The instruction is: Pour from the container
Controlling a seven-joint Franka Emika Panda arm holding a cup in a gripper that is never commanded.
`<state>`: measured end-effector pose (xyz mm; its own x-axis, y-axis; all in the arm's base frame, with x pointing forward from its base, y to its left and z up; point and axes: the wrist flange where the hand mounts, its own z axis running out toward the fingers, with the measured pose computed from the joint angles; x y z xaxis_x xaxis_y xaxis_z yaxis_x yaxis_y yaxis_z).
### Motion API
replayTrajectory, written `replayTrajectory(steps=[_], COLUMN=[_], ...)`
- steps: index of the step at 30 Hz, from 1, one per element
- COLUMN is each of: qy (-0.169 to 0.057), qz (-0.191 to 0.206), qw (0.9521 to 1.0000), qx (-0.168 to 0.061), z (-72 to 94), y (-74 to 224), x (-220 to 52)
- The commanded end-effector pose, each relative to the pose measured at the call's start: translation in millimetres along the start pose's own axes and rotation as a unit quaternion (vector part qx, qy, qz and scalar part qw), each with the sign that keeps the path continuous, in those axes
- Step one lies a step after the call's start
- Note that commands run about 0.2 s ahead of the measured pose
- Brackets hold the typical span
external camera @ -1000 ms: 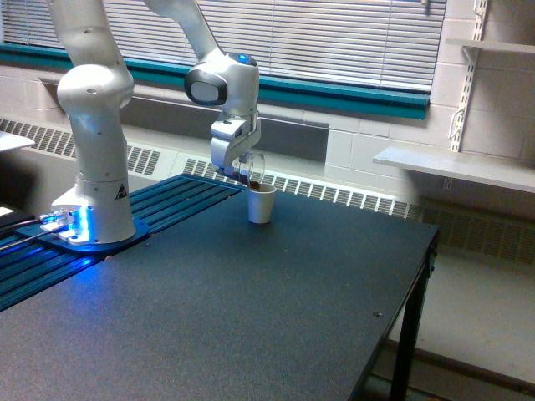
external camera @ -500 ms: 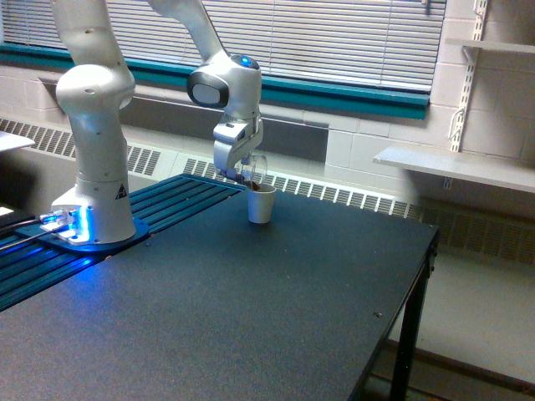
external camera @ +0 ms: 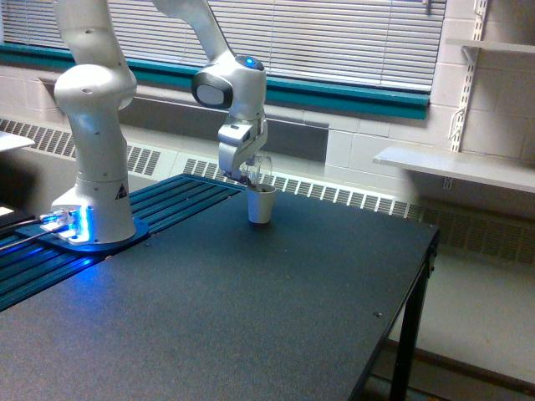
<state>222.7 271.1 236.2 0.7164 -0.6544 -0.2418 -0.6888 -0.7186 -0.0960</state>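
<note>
Here, the broad, dark, matte rectangular surface (external camera: 276, 309) is filling most of the exterior view, running from the lower foreground back toward a wall of pale blocks topped by a teal window sill (external camera: 334, 93) and closed white slatted blinds (external camera: 334, 38). On the exterior view's left, the large white jointed robot arm (external camera: 96, 125) is standing on a round base that is glowing blue, set on a strip of dark ribbed panels (external camera: 100, 251) lying alongside the surface. The arm's upper links are reaching up out of the picture and coming back down to a white wrist with a small blue light on top. Below that wrist, the pale grey hand (external camera: 247, 173) is hanging over the far part of the surface, and it is clenched around the small clear transparent cup (external camera: 257, 170), gripping it by its sides. That clear cup is being held in the air, tipped over on a slant, with its mouth directed down toward the small opaque white paper cup (external camera: 261, 204), which is standing upright on the surface directly beneath it. The clear cup's lower edge is sitting just above the white cup's rim; whether the two are touching cannot be told. A dark brown patch is showing at the white cup's mouth.
</note>
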Motion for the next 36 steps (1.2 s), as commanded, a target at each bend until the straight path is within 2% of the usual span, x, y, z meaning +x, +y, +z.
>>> replayTrajectory(steps=[1,16,19,22,36], qy=[-0.006,-0.012,-0.020,-0.019,-0.021], qz=[-0.017,-0.026,-0.025,-0.032,-0.024], qw=[0.9998,0.9995,0.9995,0.9992,0.9993], qx=[-0.004,-0.013,-0.005,-0.015,-0.020], z=[-1.1,-2.5,-4.6,-3.0,-1.3], y=[-6.7,-17.7,-22.6,-21.6,-19.1], x=[2.6,-3.5,-8.7,-11.8,-23.2])
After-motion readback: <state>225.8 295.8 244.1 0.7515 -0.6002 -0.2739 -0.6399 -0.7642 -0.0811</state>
